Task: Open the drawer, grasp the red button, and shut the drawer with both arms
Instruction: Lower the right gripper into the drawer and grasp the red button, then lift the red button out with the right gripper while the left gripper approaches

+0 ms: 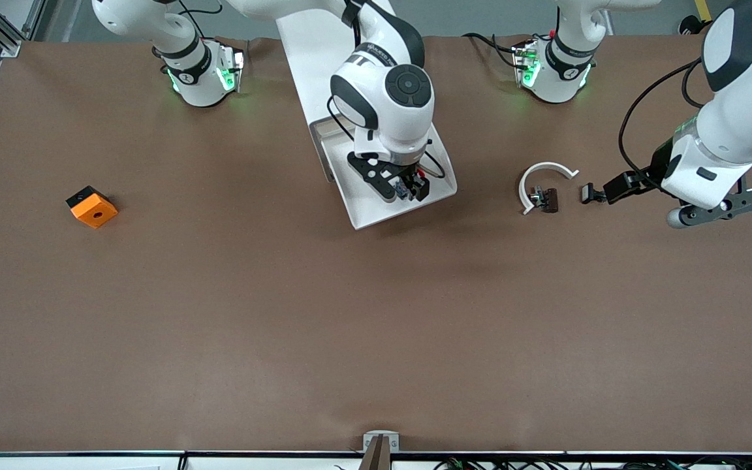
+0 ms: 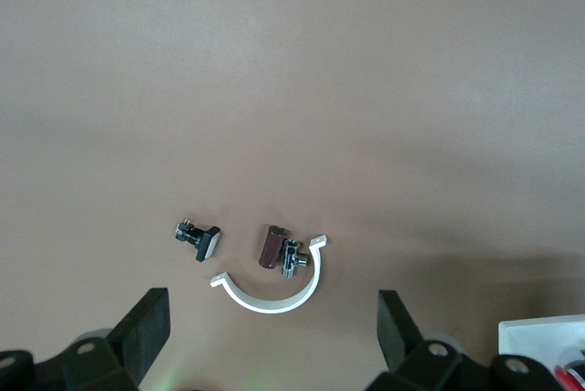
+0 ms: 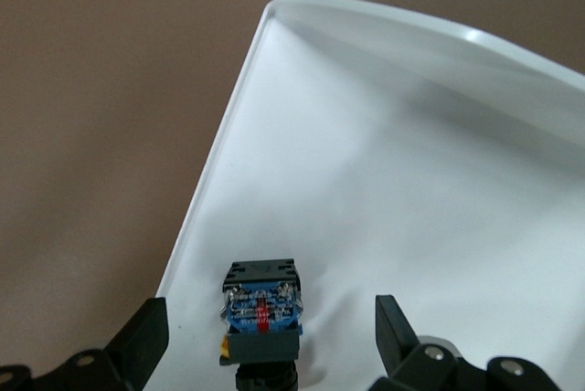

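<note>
The button [image 1: 415, 183] lies in the open white drawer [image 1: 363, 215] at the table's middle. In the right wrist view the button [image 3: 262, 309] shows its black body and bluish part, resting on the drawer floor [image 3: 384, 181]. My right gripper [image 1: 407, 186] is down in the drawer, open, with its fingers on either side of the button [image 3: 265, 341] and apart from it. My left gripper [image 1: 614, 189] is open and empty, high over the table toward the left arm's end [image 2: 271, 341].
A white half-ring [image 1: 539, 171] [image 2: 274, 298], a brown-and-metal part [image 1: 549, 199] [image 2: 271, 247] and a small black clip [image 1: 587, 192] [image 2: 199, 237] lie beside the left gripper. An orange block with a hole [image 1: 92, 207] sits toward the right arm's end.
</note>
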`<state>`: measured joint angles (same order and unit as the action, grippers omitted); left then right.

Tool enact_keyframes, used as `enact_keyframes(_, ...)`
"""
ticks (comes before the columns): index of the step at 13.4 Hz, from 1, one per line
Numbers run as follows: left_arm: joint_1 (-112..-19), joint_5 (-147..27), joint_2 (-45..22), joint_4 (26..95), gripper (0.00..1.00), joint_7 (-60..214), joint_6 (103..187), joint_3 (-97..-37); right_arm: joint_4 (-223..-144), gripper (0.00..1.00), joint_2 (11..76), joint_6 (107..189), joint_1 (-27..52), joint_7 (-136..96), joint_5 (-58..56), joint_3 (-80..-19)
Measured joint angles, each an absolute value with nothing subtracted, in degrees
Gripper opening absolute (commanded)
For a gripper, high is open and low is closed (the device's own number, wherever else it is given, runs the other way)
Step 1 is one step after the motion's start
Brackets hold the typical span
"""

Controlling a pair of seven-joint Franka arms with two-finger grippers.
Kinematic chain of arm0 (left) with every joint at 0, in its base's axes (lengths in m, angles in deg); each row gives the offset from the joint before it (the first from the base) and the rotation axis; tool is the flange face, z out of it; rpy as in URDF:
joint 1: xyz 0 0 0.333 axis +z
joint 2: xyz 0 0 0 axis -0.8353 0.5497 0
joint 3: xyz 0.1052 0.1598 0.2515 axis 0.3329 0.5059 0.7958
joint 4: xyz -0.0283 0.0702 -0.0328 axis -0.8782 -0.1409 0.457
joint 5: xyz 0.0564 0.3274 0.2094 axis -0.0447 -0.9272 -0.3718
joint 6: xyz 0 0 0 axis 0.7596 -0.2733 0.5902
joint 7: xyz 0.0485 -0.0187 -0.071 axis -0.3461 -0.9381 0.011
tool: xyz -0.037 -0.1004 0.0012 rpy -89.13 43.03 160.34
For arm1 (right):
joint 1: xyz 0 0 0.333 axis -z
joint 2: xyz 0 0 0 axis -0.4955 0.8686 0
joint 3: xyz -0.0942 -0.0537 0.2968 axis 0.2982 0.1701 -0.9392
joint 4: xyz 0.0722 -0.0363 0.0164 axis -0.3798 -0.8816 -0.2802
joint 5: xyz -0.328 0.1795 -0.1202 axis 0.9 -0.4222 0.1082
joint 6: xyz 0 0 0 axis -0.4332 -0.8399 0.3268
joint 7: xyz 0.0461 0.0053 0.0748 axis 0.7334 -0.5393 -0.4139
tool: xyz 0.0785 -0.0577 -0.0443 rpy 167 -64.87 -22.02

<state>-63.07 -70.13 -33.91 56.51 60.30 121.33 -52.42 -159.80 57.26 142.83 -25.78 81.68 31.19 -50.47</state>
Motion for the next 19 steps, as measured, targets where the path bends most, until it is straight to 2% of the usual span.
enact_keyframes(5, -63.1, -70.1, -33.9, 57.0, 1.0, 60.3, 121.3, -52.4, -159.8, 1.0, 58.2, 144.3, -26.0, 78.4, 31.2, -50.5)
enact_keyframes(6, -63.1, -70.1, -33.9, 57.0, 1.0, 60.3, 121.3, -52.4, -159.8, 0.92, 58.3, 144.3, -26.0, 77.8, 31.2, -50.5)
enact_keyframes(7, -63.1, -70.1, -34.0, 57.1, 1.0, 60.3, 121.3, -52.4, -159.8, 0.79, 58.4, 144.3, -26.1, 77.6, 31.2, -50.5)
enact_keyframes(8, -63.1, -70.1, -34.0, 57.1, 1.0, 60.3, 121.3, -52.4, -159.8, 0.6, 58.5, 144.3, -26.2, 77.5, 31.2, -50.5)
enact_keyframes(10, -63.1, -70.1, -34.0, 57.3, 1.0, 60.3, 121.3, -52.4, -159.8, 0.06, 58.7, 144.3, -26.3, 77.5, 31.2, -50.5)
enact_keyframes(11, -63.1, -70.1, -34.0, 57.4, 1.0, 60.3, 121.3, -52.4, -159.8, 0.0, 58.7, 144.3, -26.3, 77.5, 31.2, -50.5)
enact_keyframes(19, -63.1, -70.1, -34.0, 58.0, 1.0, 60.3, 121.3, -52.4, -157.8, 0.0, 58.7, 143.9, -25.3, 77.5, 31.2, -49.7)
